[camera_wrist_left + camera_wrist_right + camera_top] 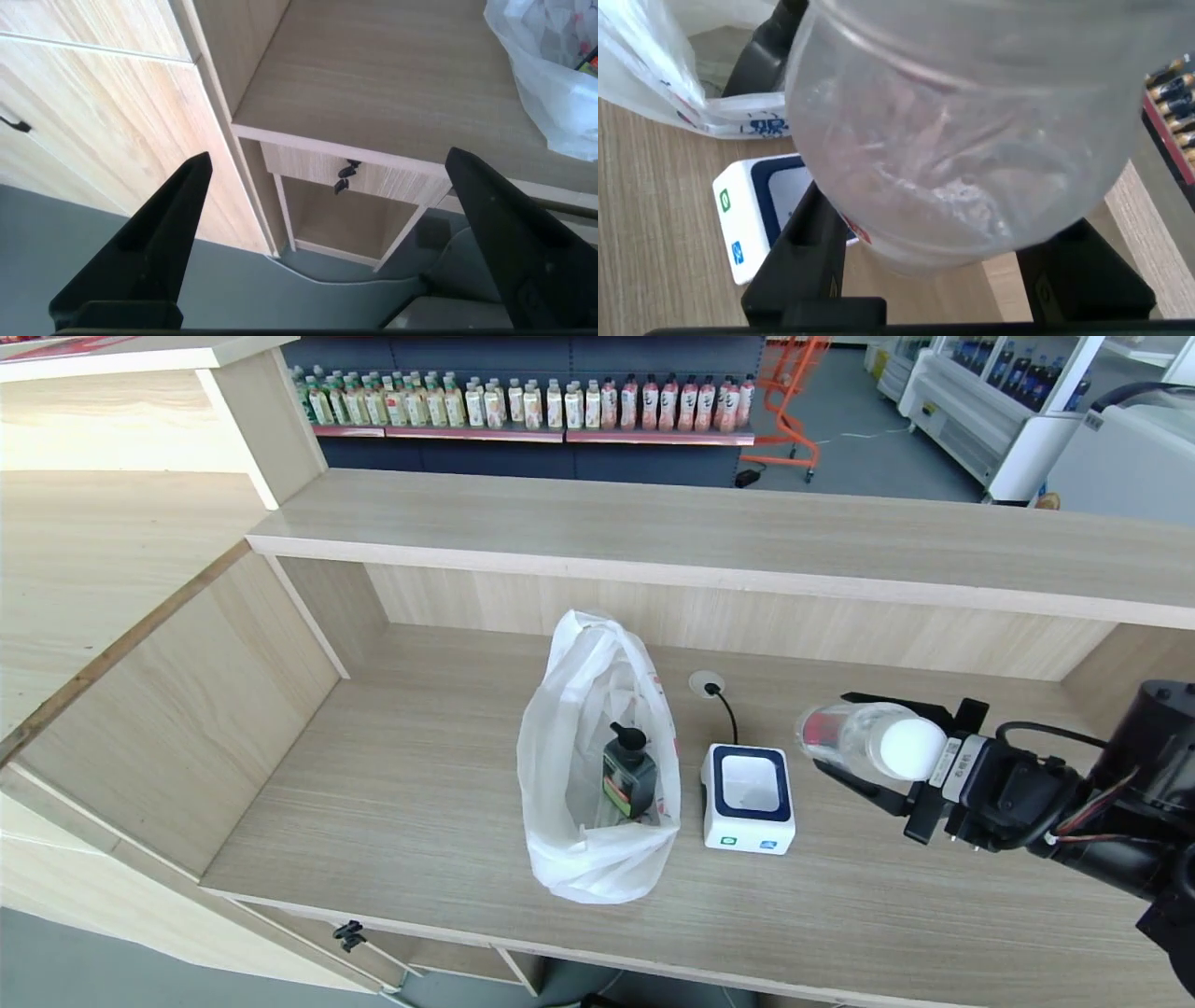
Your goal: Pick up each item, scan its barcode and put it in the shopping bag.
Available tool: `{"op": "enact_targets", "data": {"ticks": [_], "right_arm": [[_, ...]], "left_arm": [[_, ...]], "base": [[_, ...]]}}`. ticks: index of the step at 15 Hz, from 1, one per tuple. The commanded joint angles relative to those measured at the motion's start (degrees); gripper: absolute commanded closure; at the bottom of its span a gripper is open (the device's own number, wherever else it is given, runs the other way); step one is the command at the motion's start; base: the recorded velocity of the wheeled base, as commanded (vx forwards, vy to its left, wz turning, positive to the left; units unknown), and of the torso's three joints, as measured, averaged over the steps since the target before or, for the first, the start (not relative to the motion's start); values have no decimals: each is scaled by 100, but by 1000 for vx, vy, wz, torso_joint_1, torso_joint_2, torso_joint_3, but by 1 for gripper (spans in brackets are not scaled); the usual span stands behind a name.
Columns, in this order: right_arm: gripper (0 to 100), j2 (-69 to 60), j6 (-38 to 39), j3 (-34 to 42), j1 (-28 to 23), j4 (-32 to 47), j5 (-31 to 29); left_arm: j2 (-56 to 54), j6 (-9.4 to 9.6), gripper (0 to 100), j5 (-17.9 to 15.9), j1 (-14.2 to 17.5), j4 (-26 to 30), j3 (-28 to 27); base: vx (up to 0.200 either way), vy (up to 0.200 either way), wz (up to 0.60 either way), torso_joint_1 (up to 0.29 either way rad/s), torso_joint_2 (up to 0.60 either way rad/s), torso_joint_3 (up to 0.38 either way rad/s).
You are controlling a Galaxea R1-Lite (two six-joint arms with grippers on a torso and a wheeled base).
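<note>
My right gripper (873, 747) is shut on a clear plastic bottle (864, 739) with a white cap and red label, held sideways above the counter just right of the scanner (748, 796). In the right wrist view the bottle (962, 131) sits between the black fingers (808, 252), over the scanner (761, 219). The white shopping bag (593, 756) stands open left of the scanner, with a dark pump bottle (628, 773) inside. My left gripper (327, 243) is open, held higher than the counter, out past its front edge, with the drawer (350, 173) below; a corner of the bag (556, 65) shows at the top of its wrist view.
The scanner's black cable (724, 709) runs to a hole in the counter (373, 803). A raised shelf (709, 532) borders the back and a side wall (215, 709) closes the left. Bare counter lies left of the bag and in front of the scanner.
</note>
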Motion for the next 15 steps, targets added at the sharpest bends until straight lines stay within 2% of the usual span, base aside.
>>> {"op": "enact_targets", "data": {"ticks": [1,5,11,15], "right_arm": [[100,264,72,-2,23,-43,12],[100,422,81,121,-3,-87,91],[100,1107,55,-344,14,-140,575],[100,1934,107,-371,5,-1282,794]], "left_arm": [[-2,-2,0,3,5,0,0],[-2,-2,0,3,5,0,0],[-2,-2,0,3,5,0,0],[-2,-2,0,3,5,0,0]], "base": [[0,0,0,0,0,0],[0,0,0,0,0,0],[0,0,0,0,0,0],[0,0,0,0,0,0]]}}
